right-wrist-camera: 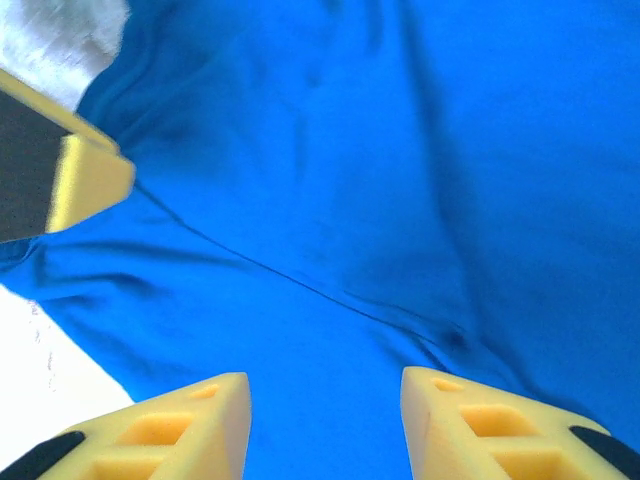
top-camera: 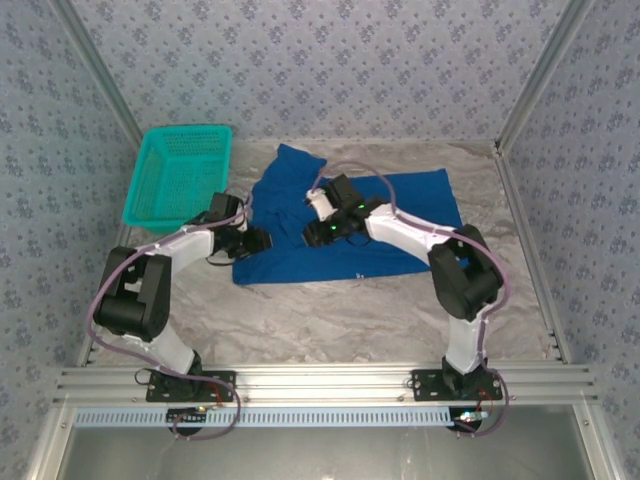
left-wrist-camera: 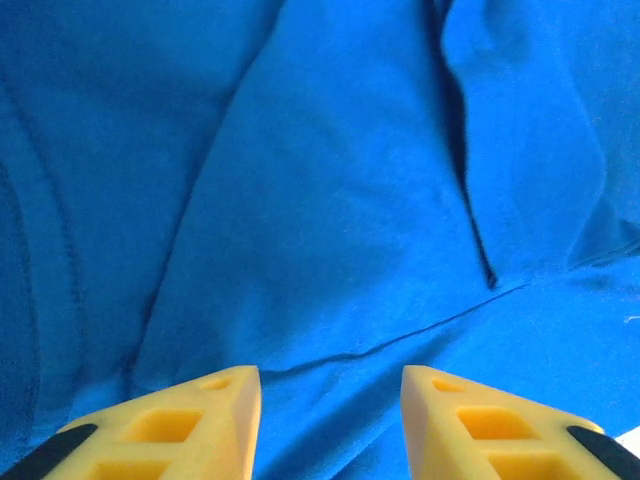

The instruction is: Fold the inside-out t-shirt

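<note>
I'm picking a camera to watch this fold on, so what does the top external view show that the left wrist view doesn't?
Top external gives the layout: the t-shirt lying rumpled on the table, the teal basket at the far left, the left arm at the shirt's left edge and the right arm reaching over its middle. Left wrist gives close detail: the left gripper open, nothing between its jaws, over cloth folds and a stitched seam. Both views take in the blue t-shirt.
</note>
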`<action>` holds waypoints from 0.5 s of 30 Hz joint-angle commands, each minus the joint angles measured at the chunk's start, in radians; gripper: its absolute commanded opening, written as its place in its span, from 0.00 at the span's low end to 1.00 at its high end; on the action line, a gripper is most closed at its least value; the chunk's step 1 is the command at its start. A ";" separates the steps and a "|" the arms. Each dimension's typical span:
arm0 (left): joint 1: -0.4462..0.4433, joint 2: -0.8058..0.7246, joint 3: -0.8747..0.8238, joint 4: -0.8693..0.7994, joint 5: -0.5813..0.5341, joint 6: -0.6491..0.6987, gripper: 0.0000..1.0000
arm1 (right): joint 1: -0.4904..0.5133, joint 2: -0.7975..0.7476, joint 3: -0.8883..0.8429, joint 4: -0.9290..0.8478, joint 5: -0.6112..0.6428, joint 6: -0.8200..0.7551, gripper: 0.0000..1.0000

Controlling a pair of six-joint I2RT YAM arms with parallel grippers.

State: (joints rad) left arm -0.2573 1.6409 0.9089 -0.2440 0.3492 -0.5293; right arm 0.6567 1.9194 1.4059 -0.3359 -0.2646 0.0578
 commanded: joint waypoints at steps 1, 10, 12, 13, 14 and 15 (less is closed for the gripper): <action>0.013 0.011 -0.022 0.049 0.044 -0.014 0.40 | 0.000 0.075 0.103 0.035 -0.040 -0.101 0.45; 0.025 0.048 -0.036 0.052 0.040 0.004 0.39 | 0.043 0.237 0.233 -0.091 0.049 -0.204 0.45; 0.027 0.051 -0.036 0.051 0.040 0.008 0.39 | 0.056 0.252 0.240 -0.097 0.061 -0.218 0.44; 0.027 0.052 -0.037 0.047 0.041 0.011 0.39 | 0.064 0.261 0.247 -0.107 0.068 -0.224 0.44; 0.027 0.054 -0.037 0.045 0.040 0.014 0.39 | 0.071 0.268 0.247 -0.111 0.077 -0.228 0.44; 0.028 0.054 -0.038 0.044 0.040 0.015 0.39 | 0.077 0.274 0.249 -0.113 0.082 -0.231 0.44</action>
State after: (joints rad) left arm -0.2371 1.6836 0.8806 -0.2047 0.3752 -0.5323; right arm 0.7124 2.1700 1.6222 -0.3954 -0.2146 -0.1295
